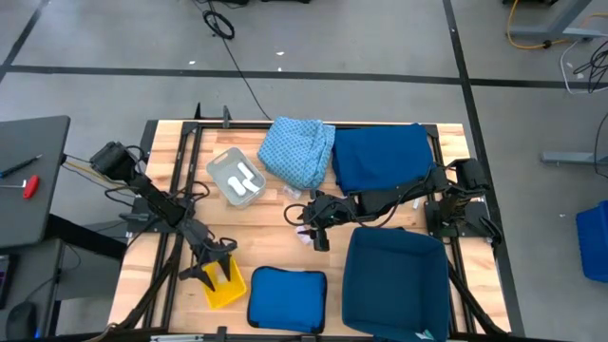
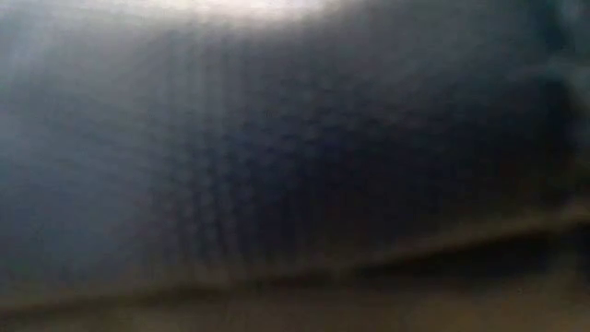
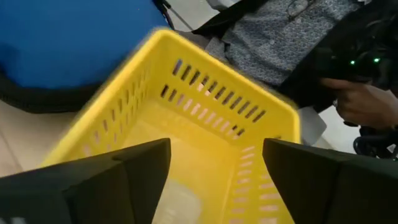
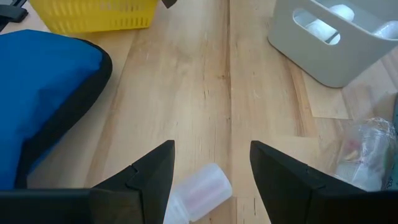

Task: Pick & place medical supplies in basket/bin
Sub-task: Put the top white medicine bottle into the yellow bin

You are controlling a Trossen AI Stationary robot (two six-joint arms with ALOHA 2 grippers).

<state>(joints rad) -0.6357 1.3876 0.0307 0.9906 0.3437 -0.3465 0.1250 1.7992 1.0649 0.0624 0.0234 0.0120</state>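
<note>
My left gripper is open and hovers over the small yellow mesh basket, which stands near the table's near edge. A pale packet lies on the basket's floor. My right gripper is open at mid-table, its fingers on either side of a pale pink-white roll that lies on the wood. The grey tray holds white rolls. The light blue patterned cloth and the dark blue cloth lie at the far side. The large dark blue bin sits near right.
A flat blue pad lies between the basket and the bin. A clear plastic packet lies beside the roll. The low view is filled by a dark blurred surface. A person's hand shows beyond the table.
</note>
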